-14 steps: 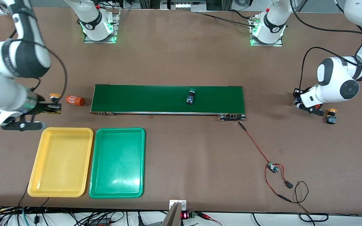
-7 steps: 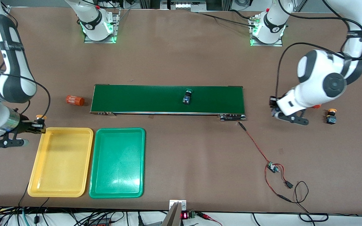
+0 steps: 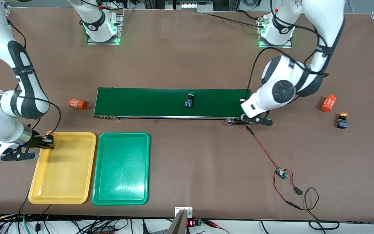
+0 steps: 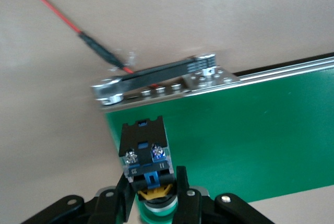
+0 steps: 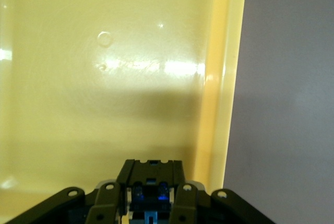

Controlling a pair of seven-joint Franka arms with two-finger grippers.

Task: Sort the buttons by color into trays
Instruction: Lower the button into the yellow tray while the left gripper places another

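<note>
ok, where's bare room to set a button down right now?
Both trays are empty: the yellow tray, with the right gripper holding a yellow button over its corner, and the green tray. The belt is bare toward the right arm's end. Crowded: the belt's other end, under the left gripper with its green button.

Yellow tray point(image 3: 64, 169) interior unobstructed beneath the right pincer point(image 3: 48, 142). Green tray point(image 3: 121, 169) likewise bare. Belt point(image 3: 148, 102) end is occupied by the left pincer point(image 3: 243, 113).

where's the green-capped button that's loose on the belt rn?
The green-capped button lies on its side on the conveyor belt, about midway along it in the front view, untouched, between the belt's middle and the left gripper at the belt's end.
</note>
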